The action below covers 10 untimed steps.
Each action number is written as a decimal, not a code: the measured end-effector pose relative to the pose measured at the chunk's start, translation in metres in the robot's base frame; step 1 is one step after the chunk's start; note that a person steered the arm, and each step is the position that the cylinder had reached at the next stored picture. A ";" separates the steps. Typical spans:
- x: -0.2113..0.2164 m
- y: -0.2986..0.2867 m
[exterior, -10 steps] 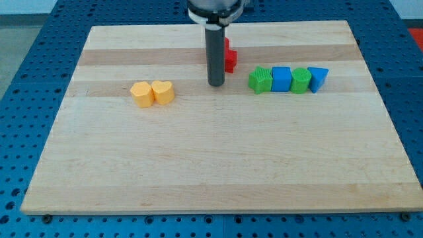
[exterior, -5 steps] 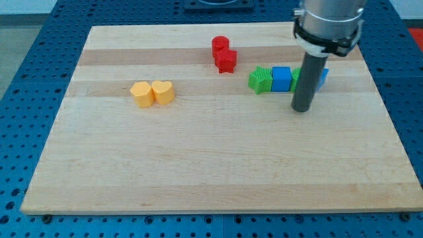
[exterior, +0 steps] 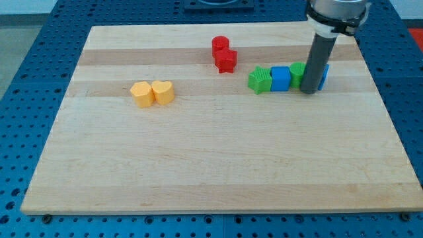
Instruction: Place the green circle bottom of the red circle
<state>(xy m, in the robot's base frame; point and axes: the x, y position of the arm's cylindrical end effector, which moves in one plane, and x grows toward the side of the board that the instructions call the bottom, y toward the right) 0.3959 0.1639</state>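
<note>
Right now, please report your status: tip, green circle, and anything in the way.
My tip at the view's bottom edge of the green circle, between blue cube and blue triangle. Red circle far to the view's left. Cube and green star lie between.

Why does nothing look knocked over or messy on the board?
Nothing stands out. The blocks sit flat in tidy groups: two yellow ones, two red ones, and a green-and-blue row. My tip rests in front of that row's right end.
</note>
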 end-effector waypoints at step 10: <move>-0.058 -0.024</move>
<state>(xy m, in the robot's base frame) 0.3382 0.1401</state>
